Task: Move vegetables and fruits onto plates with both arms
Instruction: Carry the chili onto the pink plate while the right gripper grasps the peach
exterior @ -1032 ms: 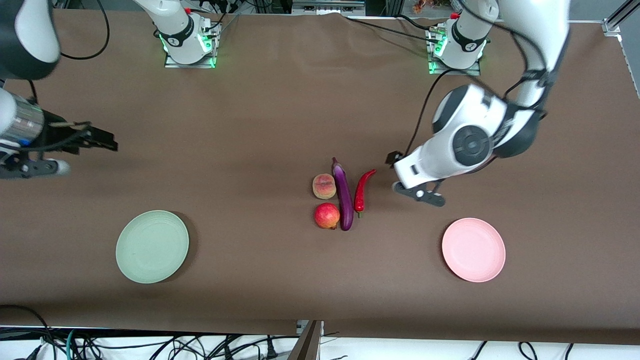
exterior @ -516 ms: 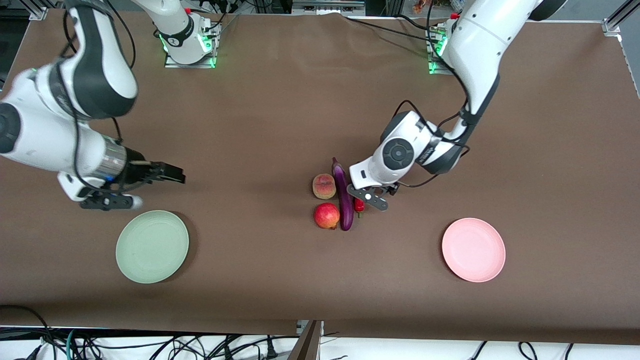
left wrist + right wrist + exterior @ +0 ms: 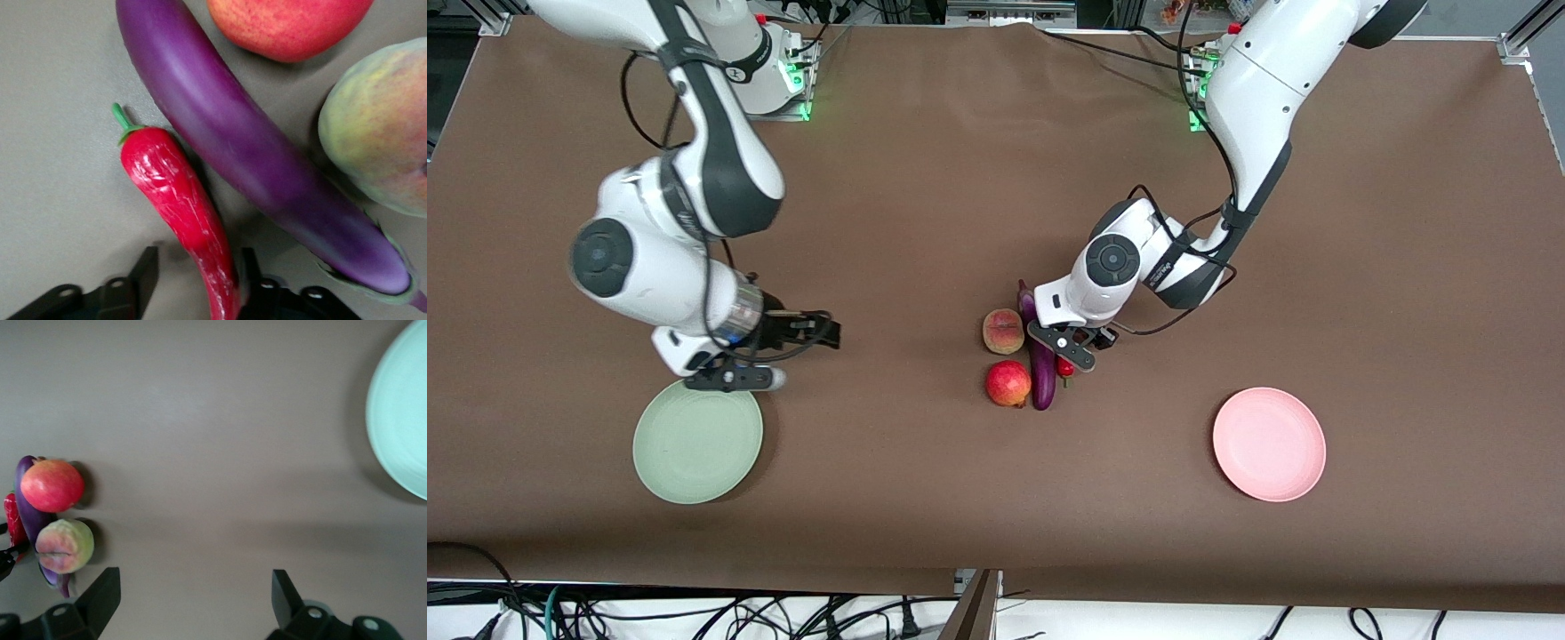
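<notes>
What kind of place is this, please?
Probably a robotics lab. Two arms are bolted to a table under a brown cover, loose cables hang along its edge, and toy produce, such as an eggplant, lies between two plates.

Your left gripper (image 3: 193, 280) hangs low on a sharply bent wrist, its fingers (image 3: 143, 270) partly open, while your right gripper (image 3: 193, 593) hovers above bare tabletop on a folded elbow, fingers (image 3: 103, 590) likewise parted
</notes>
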Available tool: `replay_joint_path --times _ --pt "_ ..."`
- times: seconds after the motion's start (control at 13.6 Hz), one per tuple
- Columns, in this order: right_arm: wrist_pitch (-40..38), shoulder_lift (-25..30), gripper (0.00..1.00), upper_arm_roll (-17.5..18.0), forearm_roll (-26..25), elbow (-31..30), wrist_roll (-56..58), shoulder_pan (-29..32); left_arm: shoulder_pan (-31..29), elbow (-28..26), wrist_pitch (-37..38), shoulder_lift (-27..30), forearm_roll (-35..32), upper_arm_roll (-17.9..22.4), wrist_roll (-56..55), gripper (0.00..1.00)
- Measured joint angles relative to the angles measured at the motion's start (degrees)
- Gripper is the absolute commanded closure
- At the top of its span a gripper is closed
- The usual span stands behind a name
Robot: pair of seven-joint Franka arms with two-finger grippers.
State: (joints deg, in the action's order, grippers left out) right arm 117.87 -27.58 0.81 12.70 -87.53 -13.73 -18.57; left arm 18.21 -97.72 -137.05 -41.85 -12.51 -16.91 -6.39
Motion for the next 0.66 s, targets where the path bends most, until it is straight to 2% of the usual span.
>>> replay_joint_path --times 0.37,0.66 --pt "8.6 -5.3 0.0 0.1 0.1 0.1 -6.9 -6.7 -0.8 0.4 0.2 0.6 -0.2 0.6 -0.1 1.0" --pt "14.3 -8.8 0.0 0.1 0.1 0.2 -10.3 -11.2 -8.7 2.2 8.9 6.4 -0.2 1.2 0.0 1.0"
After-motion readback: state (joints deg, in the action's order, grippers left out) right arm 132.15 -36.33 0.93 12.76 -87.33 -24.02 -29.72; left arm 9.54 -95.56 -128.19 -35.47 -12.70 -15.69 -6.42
